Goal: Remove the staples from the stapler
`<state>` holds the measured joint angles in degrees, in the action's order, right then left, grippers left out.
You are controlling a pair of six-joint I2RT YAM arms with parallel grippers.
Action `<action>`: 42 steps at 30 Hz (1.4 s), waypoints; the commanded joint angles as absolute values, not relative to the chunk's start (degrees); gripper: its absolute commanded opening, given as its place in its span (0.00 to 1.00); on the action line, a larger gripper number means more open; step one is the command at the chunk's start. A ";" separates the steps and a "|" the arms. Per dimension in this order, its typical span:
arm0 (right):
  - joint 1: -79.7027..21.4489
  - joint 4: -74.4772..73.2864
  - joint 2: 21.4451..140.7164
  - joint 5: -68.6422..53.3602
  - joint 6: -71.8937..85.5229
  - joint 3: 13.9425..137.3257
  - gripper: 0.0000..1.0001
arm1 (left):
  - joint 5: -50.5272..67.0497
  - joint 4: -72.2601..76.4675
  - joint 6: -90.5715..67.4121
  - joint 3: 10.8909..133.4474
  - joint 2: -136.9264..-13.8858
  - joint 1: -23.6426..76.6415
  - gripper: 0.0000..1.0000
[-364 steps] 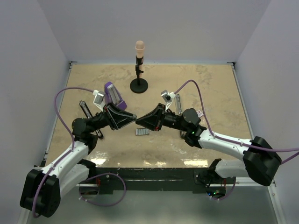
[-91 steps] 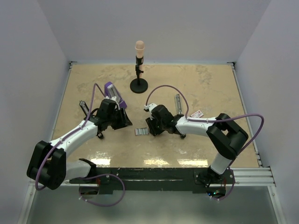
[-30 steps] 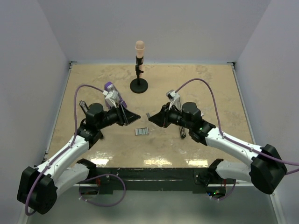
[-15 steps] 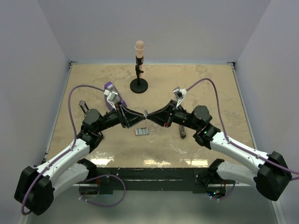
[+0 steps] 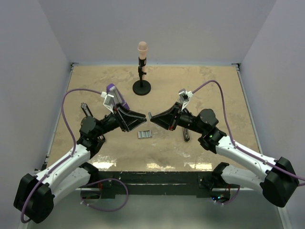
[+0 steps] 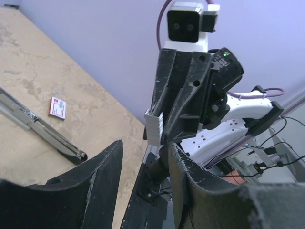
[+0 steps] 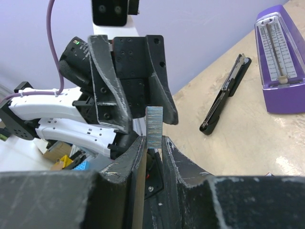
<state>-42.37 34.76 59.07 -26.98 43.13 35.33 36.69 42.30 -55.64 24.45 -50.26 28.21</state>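
**Top view.** Compared with one second ago, the two arms are closer together and a little higher. The left gripper and the right gripper now meet almost tip to tip above the desk. Three seconds ago the right one was low, near the desk surface. Between the tips the staples hang in the air as a short grey sliver. Their long axis runs nearly up and down in this picture, crosswise to the line of the two grippers. A second ridged strip lies flat on the desk, nearer the arm bases, in the same place as before. The stapler lies apart on the right, partly under the right arm. In my judgement the staples are already out of the stapler, and this looks like a handover being prepared.

**Left wrist view.** The left gripper has its fingers apart, with nothing between them. It faces the right gripper, which carries the staples at its tip. The stapler lies diagonally on the desk, near a pink-and-white card.

**Right wrist view.** The right gripper is clamped on the lower end of the staples. The strip stands straight up in the picture, with its free end on top and its ridges running across. It is in front of the left gripper's spread fingers. I cannot tell whether they touch.
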 commanded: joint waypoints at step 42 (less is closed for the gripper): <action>-43.51 44.21 61.09 -31.38 47.55 33.93 0.23 | 37.71 64.16 -62.75 22.94 -56.69 30.50 0.40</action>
<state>-43.18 40.86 61.25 -30.20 46.72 34.13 37.71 58.70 -62.46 22.59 -56.49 30.15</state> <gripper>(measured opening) 0.226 0.412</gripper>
